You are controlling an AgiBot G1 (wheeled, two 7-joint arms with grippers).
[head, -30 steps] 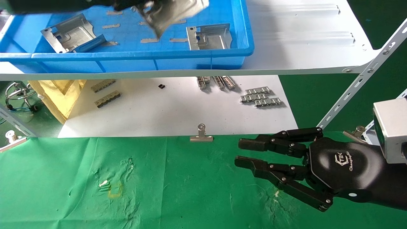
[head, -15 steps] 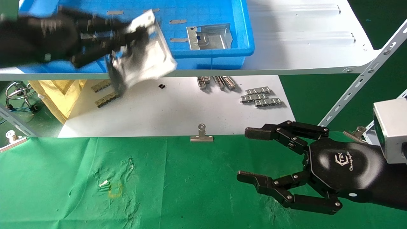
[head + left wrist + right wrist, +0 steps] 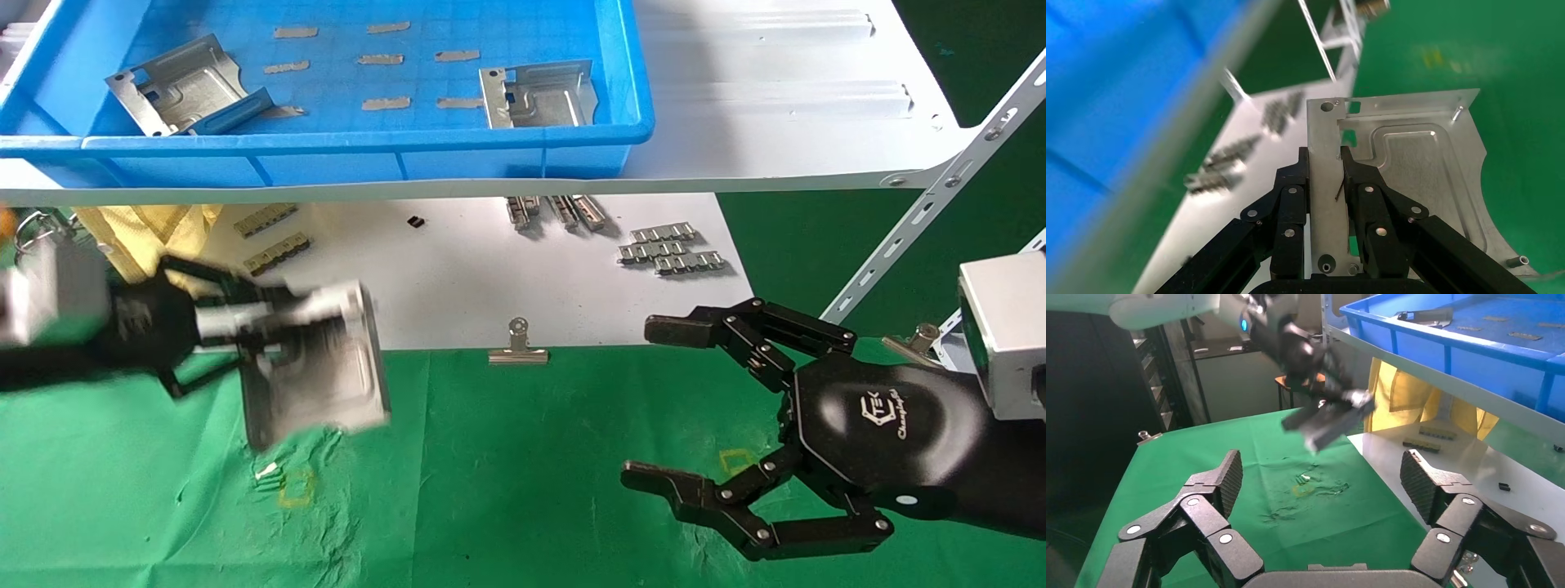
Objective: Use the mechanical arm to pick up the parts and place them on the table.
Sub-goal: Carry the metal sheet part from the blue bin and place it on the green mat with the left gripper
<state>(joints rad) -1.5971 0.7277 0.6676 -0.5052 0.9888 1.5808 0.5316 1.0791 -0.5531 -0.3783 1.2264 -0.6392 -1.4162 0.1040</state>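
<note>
Steel part — binder clip beside

Colours and surface patterns, head and wrist views

Table: bright green cloth, small yellow square outline on it. Tray: blue, faint grid floor. Parts: shiny silver, embossed relief – held part, two in tray. Grippers: glossy black, left, right with white logo. White board beside green cloth; yellow fabric.
</note>
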